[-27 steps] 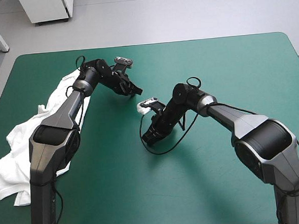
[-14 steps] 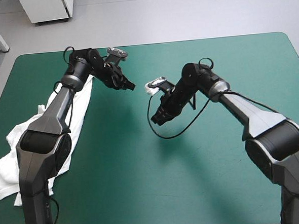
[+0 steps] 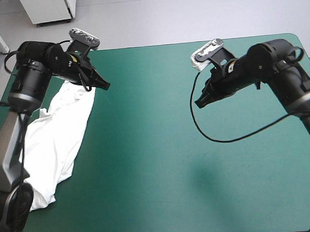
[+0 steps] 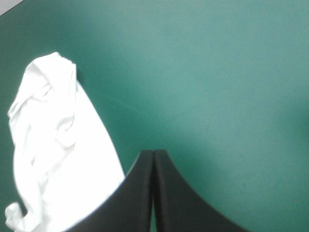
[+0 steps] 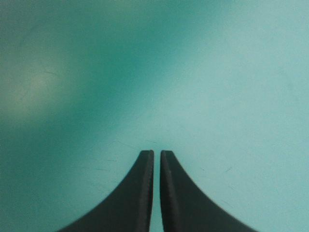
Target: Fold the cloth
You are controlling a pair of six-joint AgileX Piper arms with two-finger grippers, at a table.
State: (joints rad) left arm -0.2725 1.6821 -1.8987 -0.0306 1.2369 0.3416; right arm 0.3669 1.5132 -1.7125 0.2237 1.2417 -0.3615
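The left gripper [image 3: 105, 86] is in the upper left of the high view. Its black fingers are pressed together into one pointed arch, with nothing clamped between them. The right gripper [image 3: 198, 103] is in the upper right, tilted down toward the middle of the table. Its fingers are also together, with only a hairline slit between them, and they hold nothing. In its wrist view only bare teal-green cover [image 3: 147, 164] lies ahead, smooth and matte with a few faint scuffs.

The T-shirt [image 3: 56, 135] is soft white cloth drawn out into a long, narrow, wrinkled strip. It runs down the left side of the high view from just beside the left gripper toward the lower left corner. In the left wrist view it lies beside the fingers, creased and bunched at its far end, and one finger hides its near part. It is well apart from the right gripper.
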